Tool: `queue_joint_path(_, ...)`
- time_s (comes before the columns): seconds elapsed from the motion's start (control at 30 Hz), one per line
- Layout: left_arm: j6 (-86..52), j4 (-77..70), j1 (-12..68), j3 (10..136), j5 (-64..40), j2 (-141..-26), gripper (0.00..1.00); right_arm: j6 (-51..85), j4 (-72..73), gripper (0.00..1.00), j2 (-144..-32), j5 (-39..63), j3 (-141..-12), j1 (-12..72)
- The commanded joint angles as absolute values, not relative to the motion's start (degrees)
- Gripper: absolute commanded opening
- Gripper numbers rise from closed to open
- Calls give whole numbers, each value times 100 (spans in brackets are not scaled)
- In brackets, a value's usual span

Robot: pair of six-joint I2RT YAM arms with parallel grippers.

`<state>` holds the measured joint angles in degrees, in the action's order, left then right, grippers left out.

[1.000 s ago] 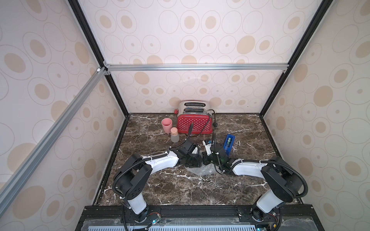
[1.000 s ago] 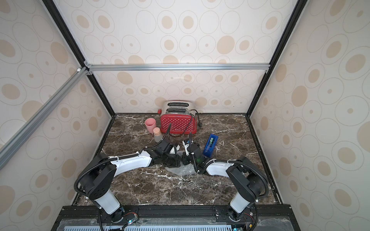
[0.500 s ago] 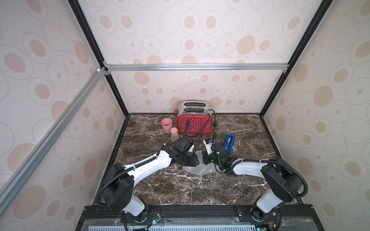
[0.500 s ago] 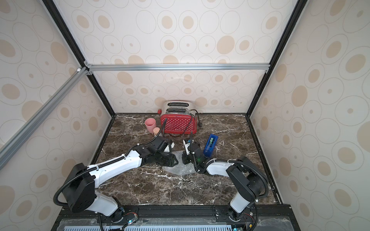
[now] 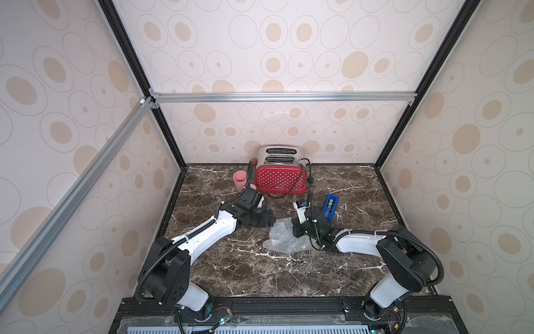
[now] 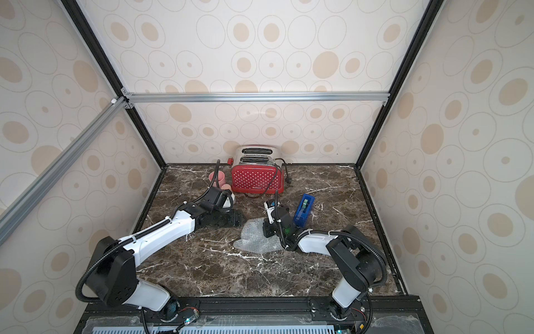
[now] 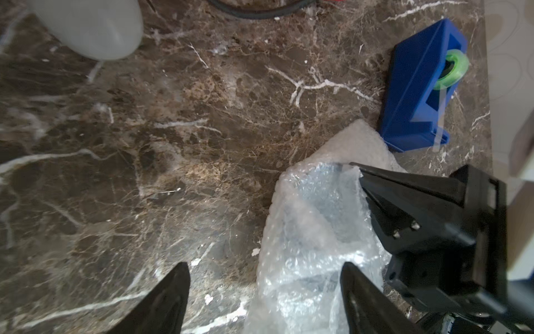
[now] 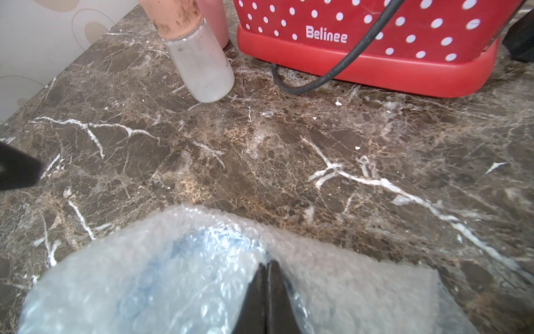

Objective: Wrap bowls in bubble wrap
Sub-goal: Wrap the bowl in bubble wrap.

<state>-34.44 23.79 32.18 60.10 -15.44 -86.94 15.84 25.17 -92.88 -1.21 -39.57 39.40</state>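
Observation:
A crumpled sheet of bubble wrap (image 5: 284,238) (image 6: 257,237) lies mid-table. A bluish round shape, the bowl (image 8: 179,260), shows only dimly through it, also in the left wrist view (image 7: 326,199). My right gripper (image 8: 267,264) (image 5: 296,230) is shut, with its joined tips pressed down on top of the wrap over the bowl; no wrap shows between the tips. To the left of the wrap my left gripper (image 7: 263,270) (image 5: 270,222) stands open. One of its fingers is over the wrap's edge and the other over bare marble, with nothing held.
A red dotted toaster (image 5: 280,176) with a black cable stands at the back. A pink cup (image 5: 240,180) and a corked clear bottle (image 8: 199,63) are to its left. A blue tape dispenser (image 5: 331,208) (image 7: 419,95) stands just behind the right gripper.
My left gripper has opened and let go of the wrap, drawing back a little to the left. The right gripper has stayed shut on top of the wrap.

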Motion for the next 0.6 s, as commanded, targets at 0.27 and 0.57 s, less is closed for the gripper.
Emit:
queue_joint_path(0.27, -3159, 1252, 3252, 5660, -2603, -9171, 64, 1623, 2505, 0, -9287, -1, -4077, 3897)
queue_joint_path(0.57, -3199, 1236, 3340, 5620, -2553, -9383, 60, 1609, 2451, 0, -9121, 22, -4157, 3897)
